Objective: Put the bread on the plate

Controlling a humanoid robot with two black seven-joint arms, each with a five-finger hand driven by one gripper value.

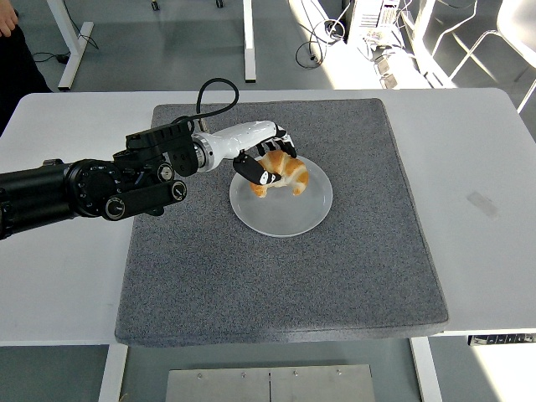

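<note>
A golden croissant (287, 177) is held over the upper left part of the pale plate (293, 214), which lies on the grey mat (276, 268). My left hand (270, 162) is shut on the croissant, black fingers curled over its top and left side. I cannot tell whether the bread touches the plate. The left arm reaches in from the left edge across the mat. The right arm does not show.
The grey mat covers the middle of the white table (486, 176). A person's hand and dark sleeve (10, 33) show at the top left corner. Table legs and cables stand on the floor beyond the far edge.
</note>
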